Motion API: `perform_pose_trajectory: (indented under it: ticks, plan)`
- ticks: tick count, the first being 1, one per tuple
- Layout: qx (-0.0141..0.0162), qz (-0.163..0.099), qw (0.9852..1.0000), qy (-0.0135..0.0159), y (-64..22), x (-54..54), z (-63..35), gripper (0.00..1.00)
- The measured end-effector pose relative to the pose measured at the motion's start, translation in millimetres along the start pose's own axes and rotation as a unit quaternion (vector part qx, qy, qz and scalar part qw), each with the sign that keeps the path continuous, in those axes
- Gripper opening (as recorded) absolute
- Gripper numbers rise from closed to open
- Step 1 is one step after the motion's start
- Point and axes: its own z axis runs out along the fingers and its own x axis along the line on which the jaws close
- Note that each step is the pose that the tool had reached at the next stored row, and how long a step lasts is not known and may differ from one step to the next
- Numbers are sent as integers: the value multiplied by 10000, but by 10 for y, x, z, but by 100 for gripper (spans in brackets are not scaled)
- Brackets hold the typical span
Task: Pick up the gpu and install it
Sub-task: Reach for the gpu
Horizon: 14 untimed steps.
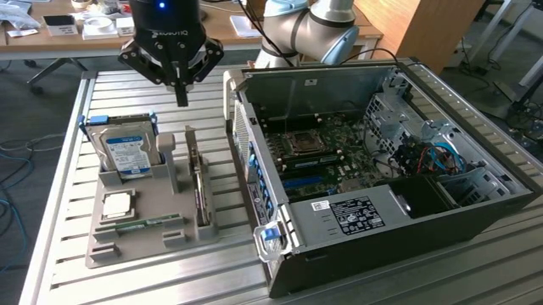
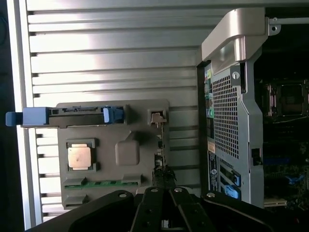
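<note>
Gripper (image 1: pixel 180 100), fingers pressed together and empty, is hovering near the gpu (image 1: pixel 197 184) standing on edge in its grey holder (image 1: pixel 144 236); thin, stiff, likely fragile card is inviting a light pinch across the top edge.

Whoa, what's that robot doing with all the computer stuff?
A robot arm's gripper, shut and holding nothing, hangs above the metal table, just past the far end of a grey tray of computer parts. The gpu stands on its edge in a slot of that tray, not picked up yet, with a hard drive standing nearby. Beside the tray lies an open computer case, and the gpu is not in it.
</note>
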Motion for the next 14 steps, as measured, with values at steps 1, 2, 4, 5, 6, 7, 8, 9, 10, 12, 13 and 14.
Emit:
perform_pose_trajectory:
  ticks: [1,2,4,5,6,7,8,9,10,12,13,14]
  plan:
    - [0,0,10000,0,-12,3,0,11]
    - [0,0,10000,0,-23,6,-1,11]
    - [0,0,10000,0,-46,12,-2,11]
    - [0,0,10000,0,-56,15,-3,11]
    - [0,0,10000,0,-64,16,-3,11]
    - [0,0,10000,-1,-67,17,-3,11]
    - [0,0,10000,0,-66,17,-3,11]
    - [0,1,10000,0,-66,17,-3,11]
    - [0,1,10000,0,-67,17,-3,11]
    - [0,0,10000,0,-67,17,-3,11]
    - [0,0,10000,0,-67,17,-3,11]
    - [0,0,10000,0,-68,17,-3,11]
